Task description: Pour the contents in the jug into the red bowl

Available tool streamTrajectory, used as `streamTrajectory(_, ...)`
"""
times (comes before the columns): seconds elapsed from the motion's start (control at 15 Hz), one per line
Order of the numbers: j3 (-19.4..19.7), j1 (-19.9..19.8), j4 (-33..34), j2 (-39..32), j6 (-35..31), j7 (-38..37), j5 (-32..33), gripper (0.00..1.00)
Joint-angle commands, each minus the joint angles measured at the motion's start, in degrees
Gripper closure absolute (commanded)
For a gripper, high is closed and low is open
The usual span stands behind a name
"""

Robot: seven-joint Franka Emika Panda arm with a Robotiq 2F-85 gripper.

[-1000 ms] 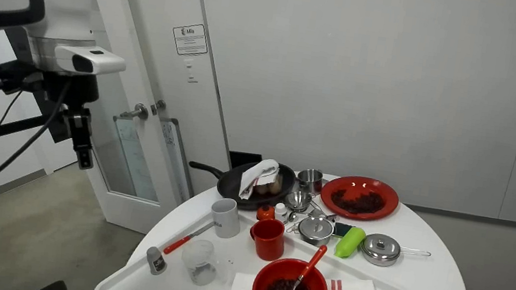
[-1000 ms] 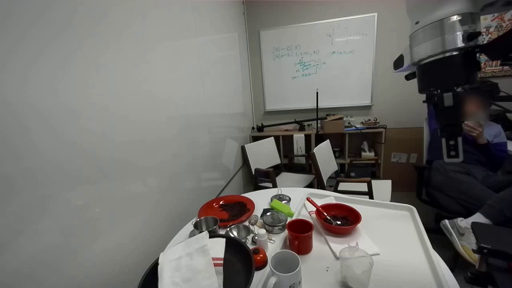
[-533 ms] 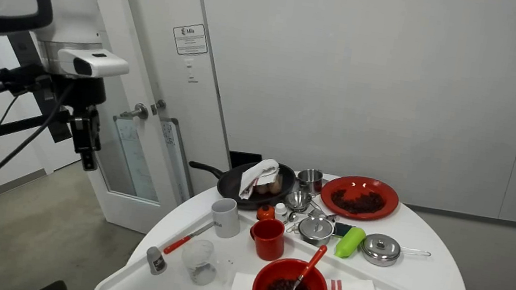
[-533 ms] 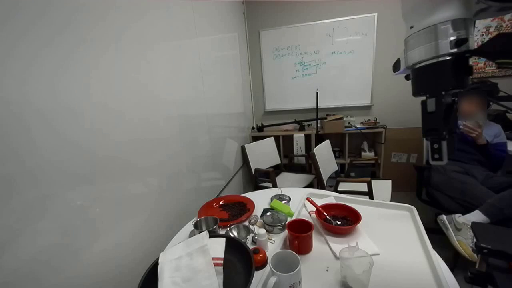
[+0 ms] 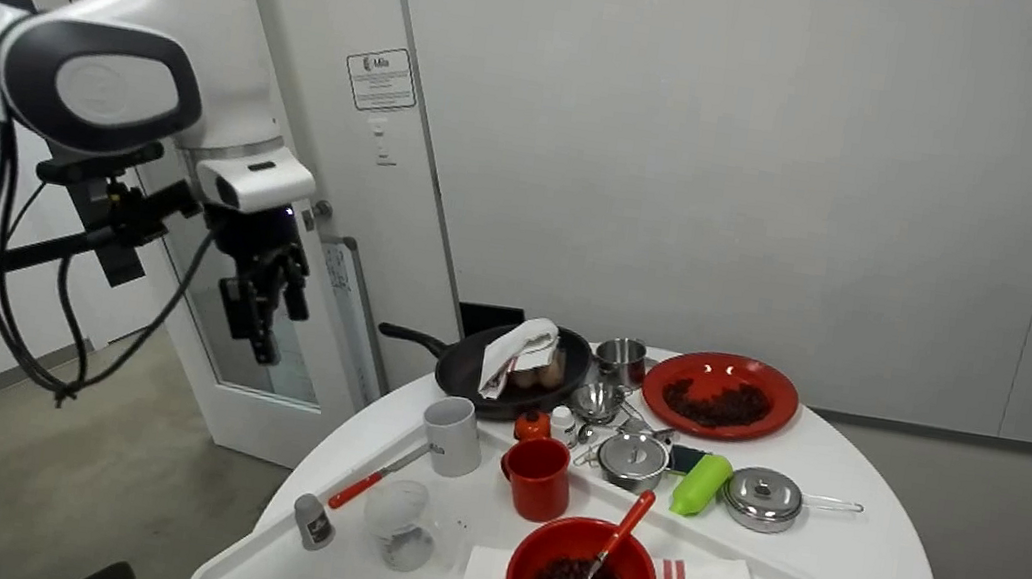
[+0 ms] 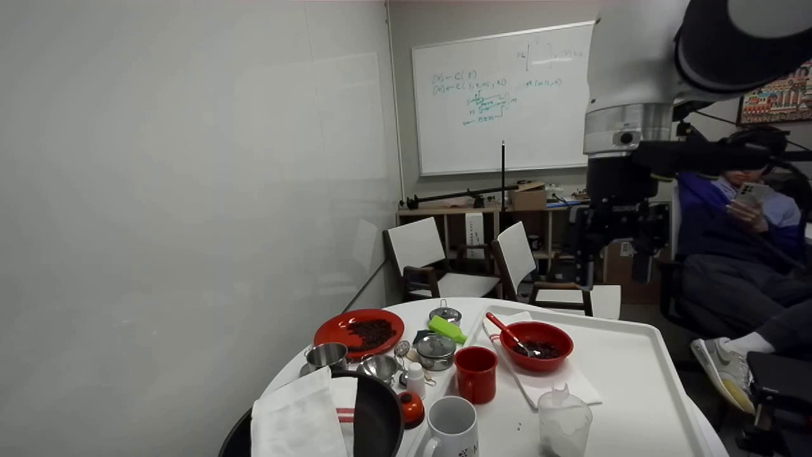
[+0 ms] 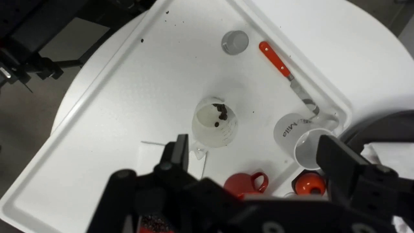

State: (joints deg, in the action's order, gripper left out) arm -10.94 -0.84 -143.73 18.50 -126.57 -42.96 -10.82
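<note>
During the last half second, the gripper [image 6: 613, 279] came lower and closer to the table [image 5: 860, 570], and it turned, so that its wide spread became visible in an exterior view. It held nothing and hung well above the level of the white tray [image 7: 129, 106]. The translucent jug [image 7: 215, 134] did not move: it stood upright on this tray, near the red bowl [image 6: 536, 364], with a few dark pieces [image 7: 222, 111] inside. In my judgement, this was the approach for grasping; the pouring had not yet begun.
</note>
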Motion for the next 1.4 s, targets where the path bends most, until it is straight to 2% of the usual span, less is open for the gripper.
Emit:
streamTrajectory(0.0,0.28,-2.62,1.98,-9.55,-8.89,-10.18,4.03,0.00)
streamTrajectory(0.27,2.35,-4.31,3.12,-18.74,-17.87,-25.96,15.94,0.00)
streamTrajectory(0.4,5.20,-4.06,4.50,-22.75,-19.02,-34.33,24.39,0.00)
streamTrajectory(0.53,7.84,-1.82,7.18,-27.26,-17.35,-42.14,30.60,0.00)
streamTrajectory(0.67,9.86,0.13,10.01,-31.13,-14.67,-44.16,30.51,0.00)
streamTrajectory(0.73,10.35,-0.05,5.67,-26.50,-17.28,-39.81,28.44,0.00)
streamTrajectory(0.8,11.02,0.70,6.85,-28.39,-16.79,-40.72,28.39,0.00)
streamTrajectory(1.33,12.43,2.46,10.63,-33.56,-15.81,-42.70,28.01,0.00)
